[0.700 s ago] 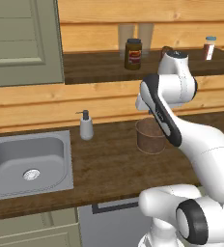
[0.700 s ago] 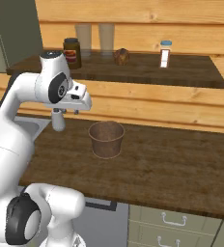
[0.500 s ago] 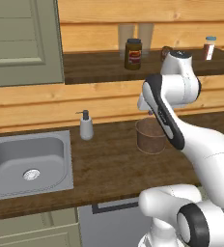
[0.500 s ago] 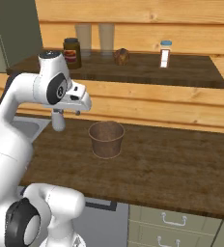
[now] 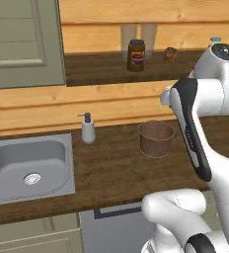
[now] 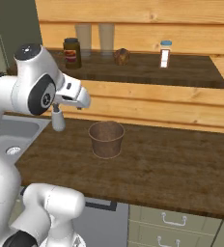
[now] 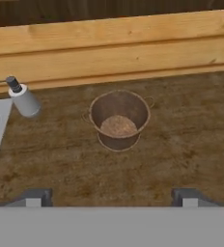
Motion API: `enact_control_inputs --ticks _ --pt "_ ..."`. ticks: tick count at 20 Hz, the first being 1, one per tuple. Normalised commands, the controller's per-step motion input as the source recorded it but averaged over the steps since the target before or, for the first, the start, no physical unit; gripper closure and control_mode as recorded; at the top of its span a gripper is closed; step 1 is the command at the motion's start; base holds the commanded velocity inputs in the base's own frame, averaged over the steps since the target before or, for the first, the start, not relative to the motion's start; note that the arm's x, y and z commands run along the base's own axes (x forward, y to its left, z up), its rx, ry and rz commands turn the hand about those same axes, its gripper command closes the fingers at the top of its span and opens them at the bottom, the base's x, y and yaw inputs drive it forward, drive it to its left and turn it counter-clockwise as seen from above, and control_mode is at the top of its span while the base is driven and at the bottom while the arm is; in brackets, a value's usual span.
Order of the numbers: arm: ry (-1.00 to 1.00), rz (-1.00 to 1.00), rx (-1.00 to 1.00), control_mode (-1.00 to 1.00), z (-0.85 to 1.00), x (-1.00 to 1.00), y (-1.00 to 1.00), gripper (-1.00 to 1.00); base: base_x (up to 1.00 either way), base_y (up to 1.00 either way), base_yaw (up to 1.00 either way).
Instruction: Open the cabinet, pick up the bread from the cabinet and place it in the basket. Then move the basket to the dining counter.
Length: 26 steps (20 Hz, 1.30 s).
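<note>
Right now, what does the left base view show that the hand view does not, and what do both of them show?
The left base view alone shows the closed cabinet door, the shelf with the dark jar, and much of the sink. The hand view alone looks down into the basket, where only its own brown bottom shows, and shows the gripper, open, hanging above the worktop. Both show the basket, the soap dispenser and the worktop.
</note>
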Motion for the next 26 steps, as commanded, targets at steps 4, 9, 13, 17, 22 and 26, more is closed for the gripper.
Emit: enact_control_inputs --ticks 4,9,13,17,22,26 --pt "-0.39 -0.06 0.0 -1.0 0.99 -0.03 -0.34 -1.0 0.0 0.0 0.0" --pt "-0.26 -0.08 -0.01 -1.0 0.9 0.15 -0.27 -1.0 0.0 0.0 0.0" --pt "-0.12 -0.02 0.0 -1.0 0.48 0.49 -0.43 -1.0 0.0 0.0 0.0" --pt "-0.03 0.0 0.0 -1.0 0.29 0.61 -0.16 -1.0 0.0 0.0 0.0" --pt "0.0 0.01 0.0 -1.0 0.12 0.42 -0.04 -1.0 0.0 0.0 0.0" --pt "0.0 0.02 0.0 -1.0 -0.06 0.46 -0.18 -1.0 0.0 0.0 0.0"
